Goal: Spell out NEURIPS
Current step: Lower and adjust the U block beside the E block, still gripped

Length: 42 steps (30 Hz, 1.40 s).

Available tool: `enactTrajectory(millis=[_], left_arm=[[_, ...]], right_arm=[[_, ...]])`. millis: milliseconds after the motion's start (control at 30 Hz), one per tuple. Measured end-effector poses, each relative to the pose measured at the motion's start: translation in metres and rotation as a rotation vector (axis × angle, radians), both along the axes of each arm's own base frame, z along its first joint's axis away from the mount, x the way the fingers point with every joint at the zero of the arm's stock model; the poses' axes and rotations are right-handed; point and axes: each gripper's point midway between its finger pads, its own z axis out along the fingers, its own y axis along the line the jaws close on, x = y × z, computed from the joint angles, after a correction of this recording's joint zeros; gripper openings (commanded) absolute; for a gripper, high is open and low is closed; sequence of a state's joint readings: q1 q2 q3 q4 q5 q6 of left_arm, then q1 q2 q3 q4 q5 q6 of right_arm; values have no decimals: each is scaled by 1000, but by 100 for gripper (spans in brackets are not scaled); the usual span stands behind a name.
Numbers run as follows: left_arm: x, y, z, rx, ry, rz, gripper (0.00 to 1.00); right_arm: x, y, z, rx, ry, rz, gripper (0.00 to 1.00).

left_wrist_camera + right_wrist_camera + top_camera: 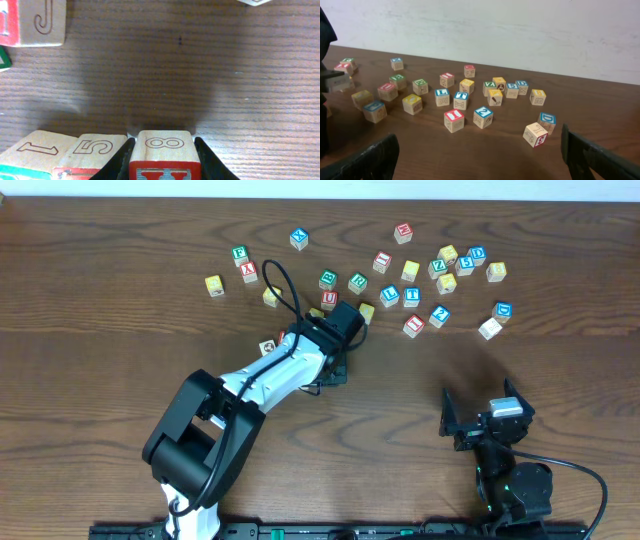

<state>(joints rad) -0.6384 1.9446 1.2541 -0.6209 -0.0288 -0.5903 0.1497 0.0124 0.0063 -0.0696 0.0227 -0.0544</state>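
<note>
My left gripper [164, 143] is shut on a wooden cube [165, 147] that rests on the table. Its top reads 8, and its near face is red-framed with a red letter cut off by the frame edge. Two more cubes, marked 5 [95, 147] and 1 [42, 147], stand in a row just left of it, with a gripper finger between. In the overhead view the left gripper [338, 338] covers this row. Loose letter cubes lie scattered beyond it, among them green ones [328, 279] [357, 281] and blue ones [298, 238]. My right gripper [478, 136] [478, 406] stands open and empty.
A cube with a J [42, 20] sits ahead-left of the held cube, with bare wood between. A dense cluster of cubes [445, 270] lies far right, and a few [240, 265] at far left. A lone cube [267, 347] shows beside the left arm.
</note>
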Motion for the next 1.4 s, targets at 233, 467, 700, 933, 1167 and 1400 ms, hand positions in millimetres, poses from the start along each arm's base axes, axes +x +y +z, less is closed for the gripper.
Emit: enactTrajectory(millis=[233, 467, 700, 933, 1167, 1400], left_arm=[[-1, 2, 0, 9, 6, -21, 7], [-1, 2, 0, 15, 7, -46, 7], [-2, 2, 0, 20, 7, -68, 7], [-2, 4, -1, 24, 11, -76, 8], [-2, 8, -1, 31, 18, -79, 7], [-3, 7, -1, 28, 21, -79, 7]], right_arm=[[0, 0, 0, 0, 0, 0, 99], [0, 0, 0, 0, 0, 0, 100], [0, 0, 0, 0, 0, 0, 99], [0, 0, 0, 0, 0, 0, 99], [0, 0, 0, 0, 0, 0, 99], [0, 0, 0, 0, 0, 0, 99]])
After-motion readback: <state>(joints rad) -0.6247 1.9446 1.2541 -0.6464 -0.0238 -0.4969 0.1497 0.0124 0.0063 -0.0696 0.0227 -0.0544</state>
